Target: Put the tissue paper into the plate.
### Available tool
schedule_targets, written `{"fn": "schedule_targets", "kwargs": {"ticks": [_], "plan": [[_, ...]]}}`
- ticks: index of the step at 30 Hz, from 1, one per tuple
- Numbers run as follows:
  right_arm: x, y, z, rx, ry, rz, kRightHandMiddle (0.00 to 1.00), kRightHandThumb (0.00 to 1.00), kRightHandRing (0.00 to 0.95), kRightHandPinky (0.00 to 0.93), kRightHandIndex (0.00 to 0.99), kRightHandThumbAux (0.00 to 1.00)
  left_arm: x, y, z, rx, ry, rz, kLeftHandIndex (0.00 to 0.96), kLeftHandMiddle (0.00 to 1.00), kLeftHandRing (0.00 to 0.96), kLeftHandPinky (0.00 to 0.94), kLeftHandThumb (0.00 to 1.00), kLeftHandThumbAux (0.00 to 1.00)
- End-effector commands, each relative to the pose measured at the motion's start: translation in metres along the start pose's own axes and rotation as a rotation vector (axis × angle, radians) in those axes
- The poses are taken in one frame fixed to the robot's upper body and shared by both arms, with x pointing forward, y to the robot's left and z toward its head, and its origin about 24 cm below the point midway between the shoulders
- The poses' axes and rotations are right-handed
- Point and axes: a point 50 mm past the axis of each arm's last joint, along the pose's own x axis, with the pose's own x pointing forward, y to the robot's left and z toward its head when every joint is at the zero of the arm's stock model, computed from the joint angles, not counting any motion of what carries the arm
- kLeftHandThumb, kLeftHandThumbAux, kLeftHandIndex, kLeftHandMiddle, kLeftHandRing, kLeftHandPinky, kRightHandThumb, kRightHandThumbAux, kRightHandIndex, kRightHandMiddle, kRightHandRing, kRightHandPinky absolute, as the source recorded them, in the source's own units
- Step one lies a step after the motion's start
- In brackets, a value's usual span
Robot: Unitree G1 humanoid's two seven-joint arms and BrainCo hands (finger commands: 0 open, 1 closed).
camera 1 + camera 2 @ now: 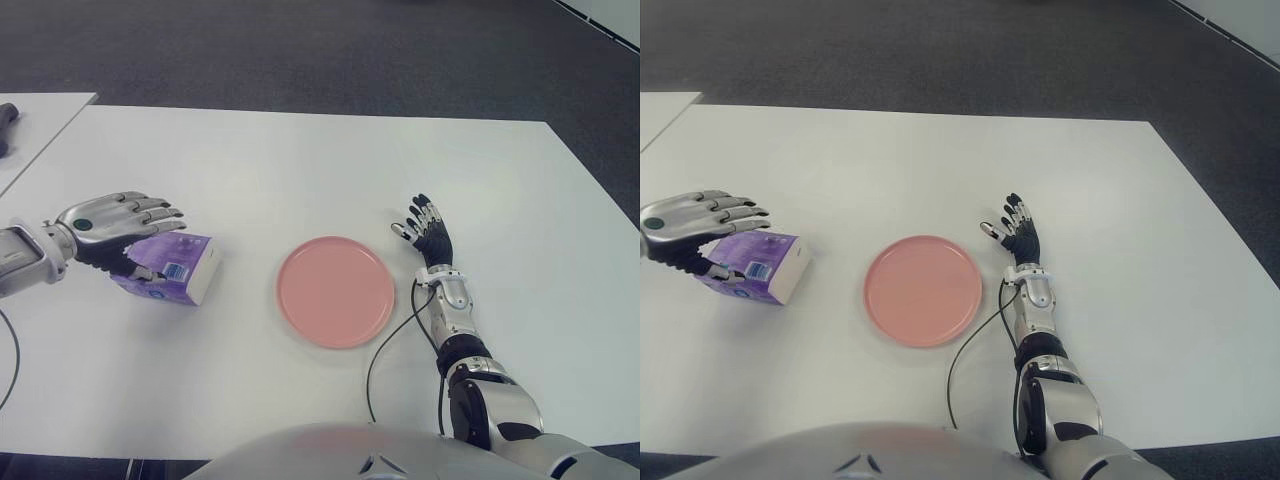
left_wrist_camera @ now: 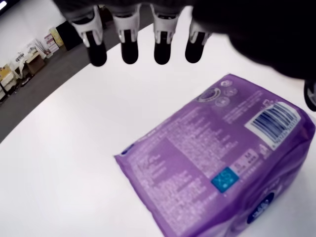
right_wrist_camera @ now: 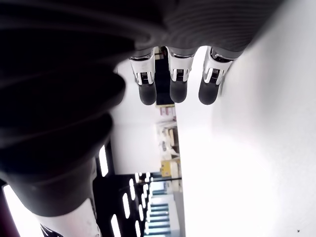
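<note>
At the frame's left, the left robot hand (image 1: 115, 222) hovered spread over the purple tissue paper (image 1: 168, 267), poised to grasp it for the pink plate (image 1: 335, 291) at centre, while the right robot hand (image 1: 425, 230) lay spread beside the plate's right.

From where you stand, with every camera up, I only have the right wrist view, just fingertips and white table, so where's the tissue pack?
Observer: The purple tissue pack lies on the table at the robot's left, outside the plate.
Operator: Is the left hand holding it?
Observer: No. The left hand is above the pack with its fingers extended and not closed on it.
Operator: Where's the plate relative to my hand?
Observer: The pink plate is empty and shows between the pack and the right hand, which shows just to the plate's right with fingers spread.
</note>
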Motion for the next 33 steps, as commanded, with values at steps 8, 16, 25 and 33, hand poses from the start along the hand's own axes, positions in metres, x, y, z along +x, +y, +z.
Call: {"fn": "schedule_targets", "kwargs": {"ticks": [8, 16, 25, 33], "plan": [[-0.028, -0.005, -0.042, 0.04, 0.213, -0.057, 0.001, 0.01, 0.0, 0.053, 0.009, 0.852, -0.006, -0.005, 0.008, 0.089, -0.023, -0.065, 0.0, 0.0, 0.0, 0.0, 0.285, 0.195], [-0.028, -0.005, -0.041, 0.041, 0.21, -0.061, 0.0, 0.003, 0.0, 0.043, 0.008, 0.856, -0.007, -0.008, 0.011, 0.12, -0.025, -0.071, 0.0, 0.0, 0.0, 0.0, 0.289, 0.193], [-0.028, -0.005, -0.04, 0.038, 0.205, -0.057, 0.0, 0.0, 0.0, 0.045, 0.007, 0.853, -0.01, -0.011, 0.014, 0.137, -0.024, -0.094, 0.0, 0.0, 0.0, 0.0, 0.3, 0.176], [-0.027, -0.004, -0.039, 0.025, 0.207, -0.049, 0.001, 0.001, 0.0, 0.048, 0.008, 0.845, -0.011, -0.015, 0.014, 0.157, -0.021, -0.111, 0.0, 0.0, 0.0, 0.0, 0.314, 0.166]]}}
